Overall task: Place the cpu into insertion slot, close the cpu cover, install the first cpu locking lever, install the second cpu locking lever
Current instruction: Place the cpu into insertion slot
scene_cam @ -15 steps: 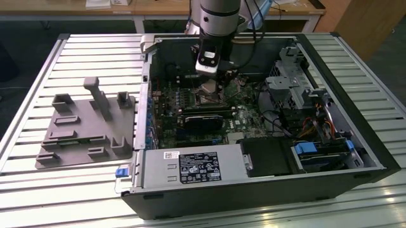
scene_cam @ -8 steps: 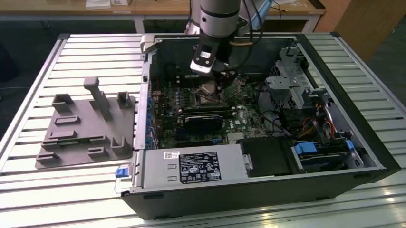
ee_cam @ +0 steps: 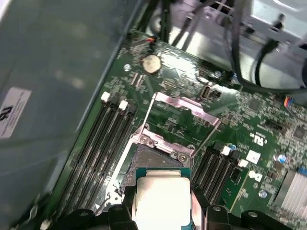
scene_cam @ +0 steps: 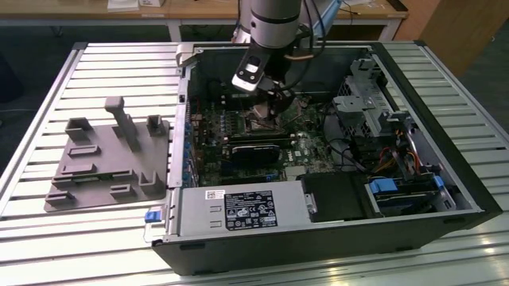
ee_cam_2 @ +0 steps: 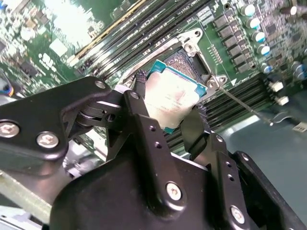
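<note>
Fingers (ee_cam_2: 170,101) of black metal, mine, clamp two opposite edges of the cpu (ee_cam_2: 171,91), a small square chip with a dull silver face and teal border. I hold it tilted just above the insertion slot (ee_cam_2: 191,61), a dark square socket with a silvery rim set in the green circuit board (ee_cam_2: 218,50).

The second wrist view shows my fingers pinching the chip, and a thin wire lever (ee_cam_2: 242,103) angling out from the socket's corner. The first wrist view shows instead the cpu cover (ee_cam: 184,106), a thin silvery frame plate, standing raised open beyond the socket, whose contact field lies bare. A round silver coin cell (ee_cam: 151,63) sits farther on, and long black memory slots (ee_cam: 100,139) run alongside.

The exterior view gives the wider scene. My pale grey arm (scene_cam: 270,24) reaches down into an open black computer case (scene_cam: 278,253) lying on a slatted metal tabletop (scene_cam: 119,65), with a grey moulded fixture (scene_cam: 95,167) on the exterior view's left.
</note>
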### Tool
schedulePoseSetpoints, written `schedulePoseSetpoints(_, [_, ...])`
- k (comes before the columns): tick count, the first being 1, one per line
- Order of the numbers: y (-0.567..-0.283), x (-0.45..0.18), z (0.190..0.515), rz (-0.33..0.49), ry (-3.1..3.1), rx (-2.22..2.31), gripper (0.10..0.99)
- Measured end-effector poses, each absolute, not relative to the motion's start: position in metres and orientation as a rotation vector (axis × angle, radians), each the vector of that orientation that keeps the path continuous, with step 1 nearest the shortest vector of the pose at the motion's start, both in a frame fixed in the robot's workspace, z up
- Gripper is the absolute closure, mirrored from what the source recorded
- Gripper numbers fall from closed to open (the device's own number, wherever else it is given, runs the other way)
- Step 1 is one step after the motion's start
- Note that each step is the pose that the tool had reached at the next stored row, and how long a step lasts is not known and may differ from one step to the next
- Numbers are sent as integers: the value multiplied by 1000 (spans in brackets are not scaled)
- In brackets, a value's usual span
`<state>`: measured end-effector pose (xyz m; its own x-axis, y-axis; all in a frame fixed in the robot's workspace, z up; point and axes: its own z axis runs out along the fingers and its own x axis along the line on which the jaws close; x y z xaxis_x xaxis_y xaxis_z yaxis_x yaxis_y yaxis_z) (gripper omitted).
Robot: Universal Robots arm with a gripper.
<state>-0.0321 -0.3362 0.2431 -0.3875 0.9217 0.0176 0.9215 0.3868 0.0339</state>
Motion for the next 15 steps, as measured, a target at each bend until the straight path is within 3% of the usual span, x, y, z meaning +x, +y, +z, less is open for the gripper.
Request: schedulePoseSetpoints(15, [-336,-32,238,58,2348,2073,553])
